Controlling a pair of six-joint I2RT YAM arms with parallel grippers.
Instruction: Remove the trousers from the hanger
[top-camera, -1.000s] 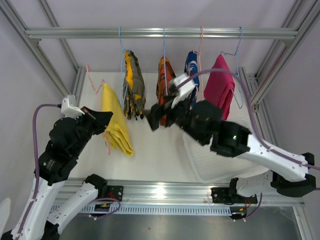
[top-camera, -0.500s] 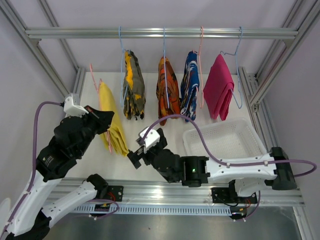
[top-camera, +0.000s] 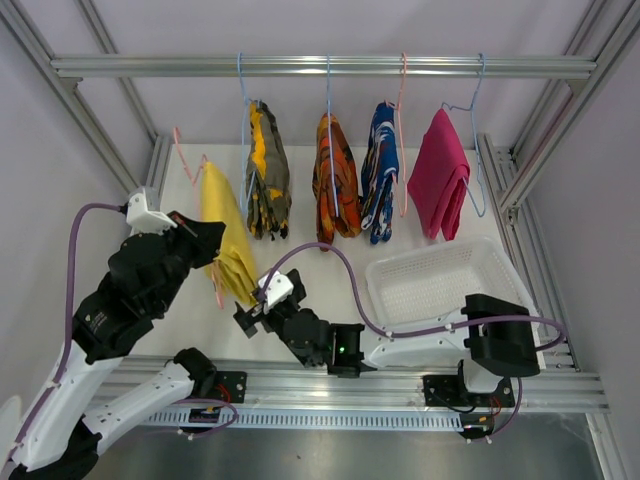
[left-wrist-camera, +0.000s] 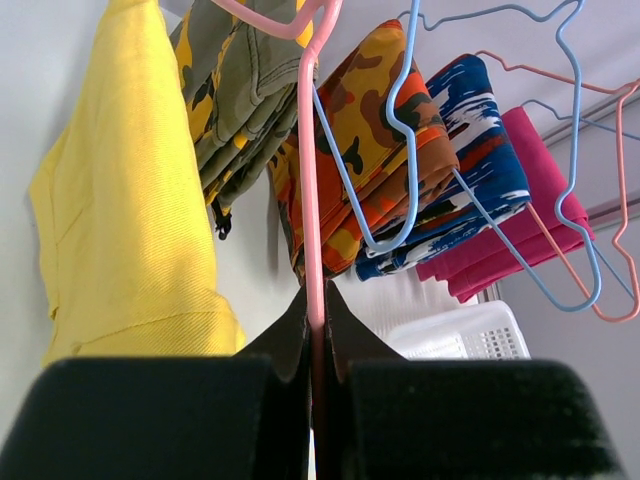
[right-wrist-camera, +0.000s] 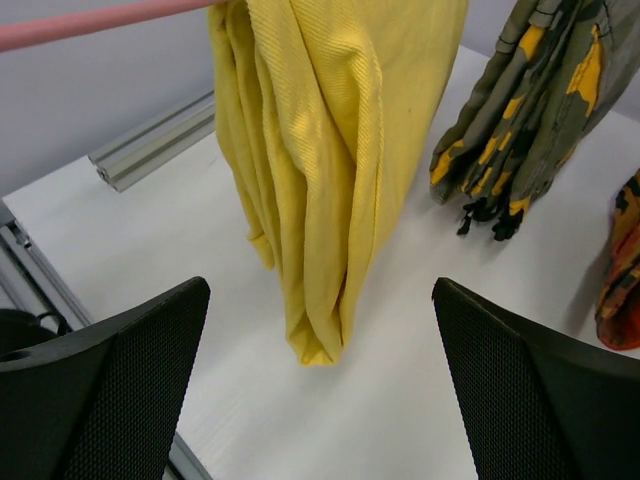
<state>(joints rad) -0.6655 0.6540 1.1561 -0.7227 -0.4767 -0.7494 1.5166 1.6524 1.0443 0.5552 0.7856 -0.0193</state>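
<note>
The plain yellow trousers (top-camera: 228, 240) hang folded over a pink hanger (top-camera: 186, 155), off the rail at the left. My left gripper (left-wrist-camera: 316, 310) is shut on the hanger's pink wire (left-wrist-camera: 311, 180), with the yellow trousers (left-wrist-camera: 130, 220) beside it. My right gripper (top-camera: 248, 310) is well above the table, open. The lower end of the yellow trousers (right-wrist-camera: 320, 150) hangs just ahead of its wide-apart fingers (right-wrist-camera: 130, 370), not touching them. The hanger's pink bar (right-wrist-camera: 90, 25) shows at the top left of the right wrist view.
Camouflage (top-camera: 267, 175), orange-black (top-camera: 335, 180), blue-white-red (top-camera: 381, 170) and magenta (top-camera: 440, 180) trousers hang on hangers from the metal rail (top-camera: 150, 66). A white mesh basket (top-camera: 430, 285) stands on the table at the right. Frame posts line both sides.
My right arm has swung down and left from in front of the hanging garments to the foot of the yellow trousers. The left arm has barely moved.
</note>
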